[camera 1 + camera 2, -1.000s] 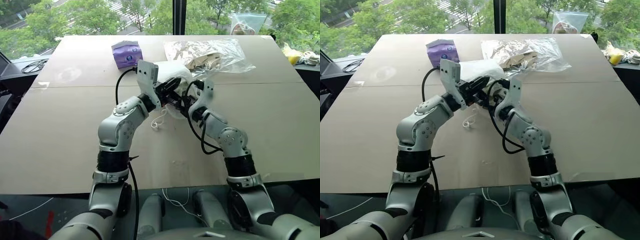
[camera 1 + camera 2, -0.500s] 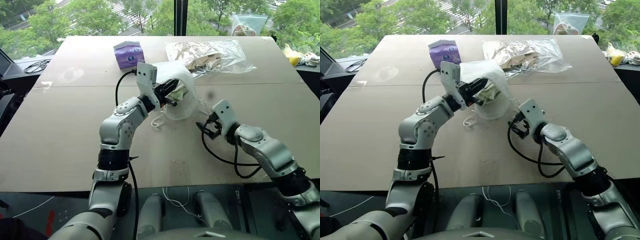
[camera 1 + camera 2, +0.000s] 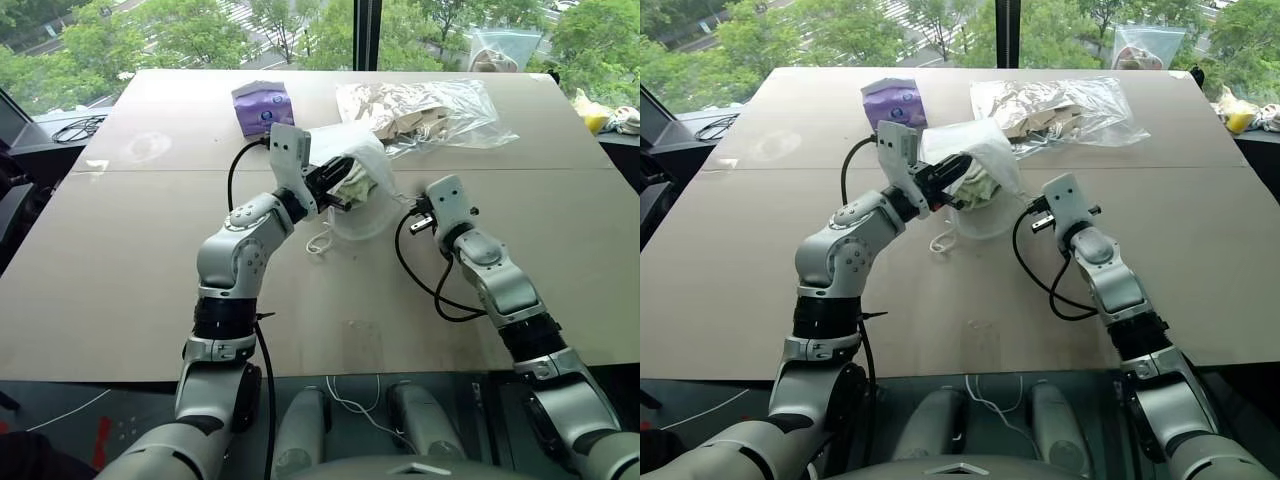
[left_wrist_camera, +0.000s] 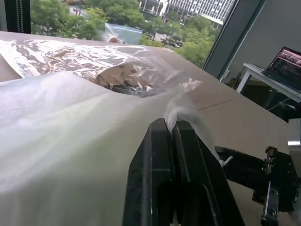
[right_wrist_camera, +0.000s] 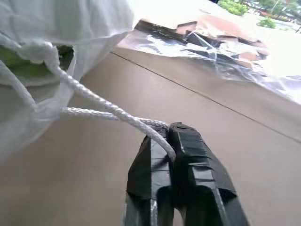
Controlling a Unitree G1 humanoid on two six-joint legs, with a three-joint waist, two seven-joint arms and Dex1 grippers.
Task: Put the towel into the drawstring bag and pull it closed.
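Left eye view: drawstring bag point(image 3: 362, 195) resting on the counter point(image 3: 120, 270) near its middle, mouth held open at the left gripper point(image 3: 338, 186). Light-green towel point(image 3: 354, 184) visible inside the bag, behind the thin fabric. One white cord loop point(image 3: 318, 240) dangling from the bag down to the counter beside the left forearm. Right gripper point(image 3: 414, 222) just to the right of the bag, level with its lower half. Purple tissue pack point(image 3: 260, 105) farther back on the counter, to the left of the bag; clear plastic bag of tan items point(image 3: 425, 108) behind the bag, to the right.

Right eye view: same layout; towel showing as a green patch inside the bag mouth, right gripper close beside the bag.

Left wrist view: jaws closed tight on a pinched fold of the white bag fabric, which spreads wide on one side. Clear plastic bag lying beyond it on the counter.

Right wrist view: jaws closing on the white cord point(image 5: 113, 113), two strands running from the jaws to the bag's mouth. Green of the towel glimpsed through the mouth opening.
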